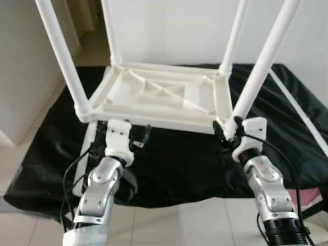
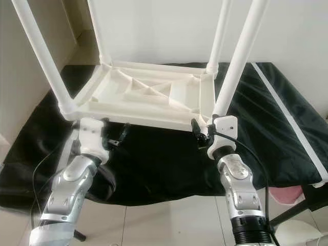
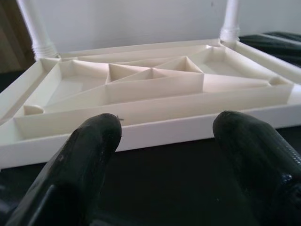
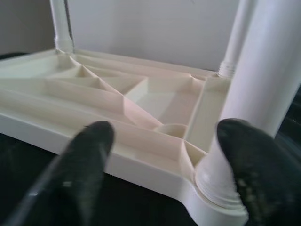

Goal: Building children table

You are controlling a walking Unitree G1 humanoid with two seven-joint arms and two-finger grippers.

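Your right gripper (image 1: 229,130) sits spread at the near right leg (image 1: 261,66) of the upturned table top (image 1: 159,95), holding nothing. Your left gripper (image 1: 139,139) gapes empty beside its near edge. The table lies on a black cloth (image 1: 174,164); no writing is readable.

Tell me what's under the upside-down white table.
The white table lies top-down on a black cloth, its four legs pointing up. The cloth covers whatever supports it, so that surface stays hidden. Both grippers sit at its near edge.

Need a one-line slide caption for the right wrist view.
Right gripper, open, facing the near corner leg of the upturned white children's table.
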